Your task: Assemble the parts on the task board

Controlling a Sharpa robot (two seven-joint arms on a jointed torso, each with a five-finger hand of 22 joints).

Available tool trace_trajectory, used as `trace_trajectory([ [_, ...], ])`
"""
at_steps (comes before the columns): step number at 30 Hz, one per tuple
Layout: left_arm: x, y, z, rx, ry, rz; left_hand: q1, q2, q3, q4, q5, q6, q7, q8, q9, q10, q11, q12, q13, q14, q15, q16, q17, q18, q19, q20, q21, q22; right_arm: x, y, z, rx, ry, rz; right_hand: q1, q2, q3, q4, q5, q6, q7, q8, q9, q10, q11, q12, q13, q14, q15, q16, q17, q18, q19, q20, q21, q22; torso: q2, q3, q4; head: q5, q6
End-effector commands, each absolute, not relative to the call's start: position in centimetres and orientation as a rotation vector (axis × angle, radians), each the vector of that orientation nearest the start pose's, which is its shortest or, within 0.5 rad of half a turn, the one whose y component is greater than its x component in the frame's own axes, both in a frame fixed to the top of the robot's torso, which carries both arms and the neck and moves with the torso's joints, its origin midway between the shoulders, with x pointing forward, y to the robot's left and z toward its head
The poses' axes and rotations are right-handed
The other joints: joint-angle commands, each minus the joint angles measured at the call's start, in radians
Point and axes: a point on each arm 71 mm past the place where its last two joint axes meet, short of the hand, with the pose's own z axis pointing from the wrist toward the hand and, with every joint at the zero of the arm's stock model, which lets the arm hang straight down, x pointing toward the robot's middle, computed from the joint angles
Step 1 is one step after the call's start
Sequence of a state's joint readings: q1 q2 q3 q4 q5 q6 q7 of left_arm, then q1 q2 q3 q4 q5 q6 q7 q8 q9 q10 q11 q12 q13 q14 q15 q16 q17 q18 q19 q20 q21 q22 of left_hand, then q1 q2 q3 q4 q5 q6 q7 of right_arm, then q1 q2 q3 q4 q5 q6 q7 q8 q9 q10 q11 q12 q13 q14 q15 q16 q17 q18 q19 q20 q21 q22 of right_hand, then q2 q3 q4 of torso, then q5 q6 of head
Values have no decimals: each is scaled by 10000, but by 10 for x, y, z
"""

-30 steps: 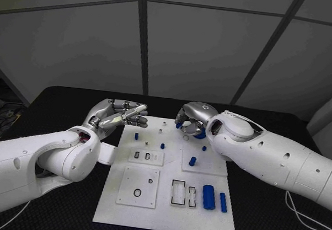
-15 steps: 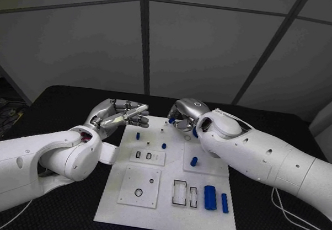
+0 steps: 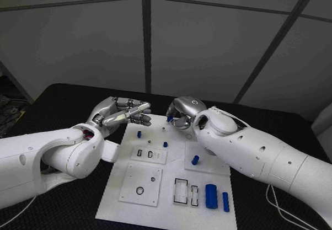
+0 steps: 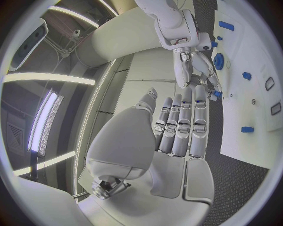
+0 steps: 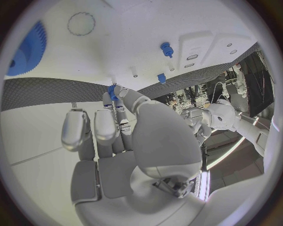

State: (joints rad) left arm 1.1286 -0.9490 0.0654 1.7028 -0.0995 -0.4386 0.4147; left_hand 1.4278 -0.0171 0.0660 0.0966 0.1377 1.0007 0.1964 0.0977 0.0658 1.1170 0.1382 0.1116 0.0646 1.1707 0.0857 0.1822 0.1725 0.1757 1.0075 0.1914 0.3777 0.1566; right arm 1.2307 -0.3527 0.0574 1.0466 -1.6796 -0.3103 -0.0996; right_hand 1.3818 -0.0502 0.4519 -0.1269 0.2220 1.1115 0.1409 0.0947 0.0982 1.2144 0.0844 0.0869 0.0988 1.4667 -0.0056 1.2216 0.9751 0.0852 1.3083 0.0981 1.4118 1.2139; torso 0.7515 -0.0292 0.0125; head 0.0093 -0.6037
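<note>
White task board (image 3: 170, 204) lies mid black tabletop (image 3: 72, 97) in the head view, right robot hand (image 3: 182, 112) over its far edge. Right wrist view: fingertips pinching a small blue part (image 5: 111, 90) above the board. Left wrist view: left robot hand (image 4: 177, 127) flat, fingers together, holding nothing.

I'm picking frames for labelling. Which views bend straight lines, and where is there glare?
Head view: even light, the board edges run straight, no glare. Left wrist view: fisheye curves the board edge; bright light strips glare beside the left hand. Right wrist view: fisheye bends the board; a lit strip behind the right hand.
</note>
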Motion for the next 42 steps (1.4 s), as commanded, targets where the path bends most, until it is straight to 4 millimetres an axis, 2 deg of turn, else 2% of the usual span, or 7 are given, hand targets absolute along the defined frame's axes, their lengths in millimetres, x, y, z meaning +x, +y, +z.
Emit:
trace_trajectory([
  [1,458,213,-152,-10245,13238,-15497,-63,-41,-26,-48,-30,25,74,-39,-15,19,55,-68,7,39,49,-58,12,59,56,24,-16,-14,565,-71,-156,-3270,15010,5705,-62,-75,35,16,48,14,56,-44,8,110,-79,33,17,140,4,50,8,-92,18,54,57,1,4,1,-11,18,-27],
  [22,459,212,-150,-10198,13225,-15553,-56,-34,-13,-68,-32,24,84,-66,-14,12,63,-101,8,46,52,-88,31,59,61,27,-25,-21,570,-65,-161,-3380,15367,5565,-167,-121,90,67,12,-98,81,-134,8,-9,-45,-76,0,104,36,39,-60,-72,-79,88,30,-74,10,1,-4,36,-72],
  [34,460,212,-149,-10184,13236,-15569,-55,-35,-11,-74,-34,23,88,-76,-14,9,66,-112,9,48,54,-99,38,59,63,28,-29,-23,572,-63,-163,-3419,15536,5560,-375,-370,303,150,-68,-651,259,-320,-47,-1142,242,-266,-279,-76,267,-235,-593,96,-754,289,-338,-852,15,-1,2,46,-87],
  [39,460,212,-149,-10181,13237,-15567,-59,-40,-12,-83,-38,15,99,-95,-15,0,75,-132,9,48,59,-117,48,57,64,31,-36,-28,572,-62,-164,-3461,15615,5581,-421,-546,276,152,-139,-1247,341,-339,-157,-1920,368,-241,-345,-372,400,-728,-1363,271,-1413,407,-764,-1662,11,-2,-5,48,-89],
  [42,460,212,-149,-10179,13241,-15572,-61,-44,-12,-89,-41,7,104,-107,-16,-10,80,-146,8,46,63,-129,54,56,63,33,-40,-30,572,-62,-164,-3441,15594,5580,-408,-600,157,153,-146,-1658,222,-337,-239,-2238,421,-186,-340,-489,423,-899,-1643,334,-1670,455,-964,-1996,15,-3,-6,49,-85],
])
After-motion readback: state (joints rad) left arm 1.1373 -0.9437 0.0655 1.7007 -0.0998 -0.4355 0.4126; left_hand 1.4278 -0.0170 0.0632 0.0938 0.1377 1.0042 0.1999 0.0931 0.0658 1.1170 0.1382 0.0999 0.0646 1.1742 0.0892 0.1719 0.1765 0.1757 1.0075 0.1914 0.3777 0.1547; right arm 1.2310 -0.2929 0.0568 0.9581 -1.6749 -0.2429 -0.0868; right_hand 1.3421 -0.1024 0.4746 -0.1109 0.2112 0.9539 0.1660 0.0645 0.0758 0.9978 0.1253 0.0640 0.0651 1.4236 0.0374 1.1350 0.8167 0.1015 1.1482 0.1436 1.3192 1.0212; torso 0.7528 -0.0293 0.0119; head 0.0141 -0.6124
